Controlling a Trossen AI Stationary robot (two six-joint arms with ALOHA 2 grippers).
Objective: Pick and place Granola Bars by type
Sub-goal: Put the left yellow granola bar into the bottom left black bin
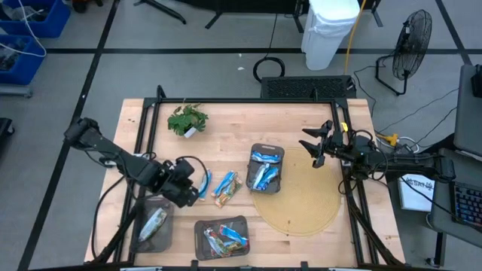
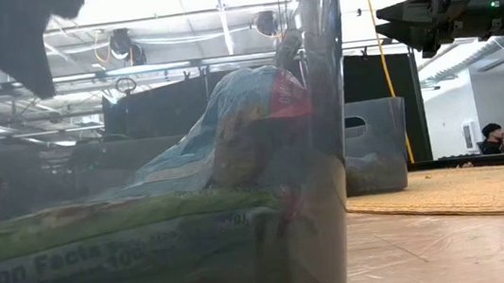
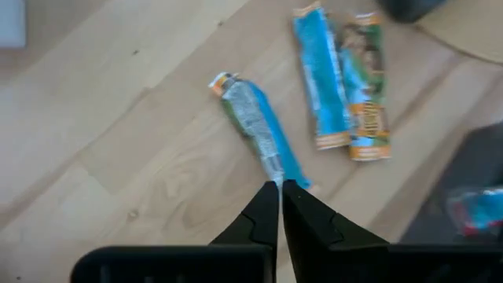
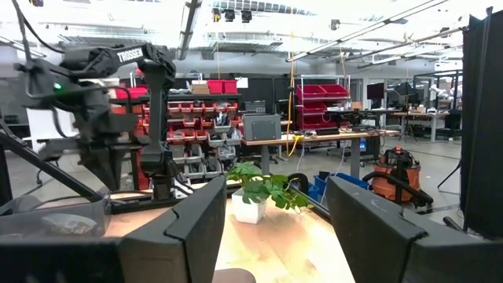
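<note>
Wooden bench (image 1: 226, 150) on a grey floor, carrying a round woven mat (image 1: 301, 203) and three see-through grey bins. Left hand (image 3: 279, 189), fingers pressed together, is above a blue bar (image 3: 259, 130) lying left of two others; right hand (image 1: 316, 147) hovers spread wide at the bench's right

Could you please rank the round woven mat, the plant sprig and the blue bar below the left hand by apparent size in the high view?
1. Round woven mat, by far the largest.
2. Plant sprig.
3. Blue bar, below the left hand, smallest.
</note>
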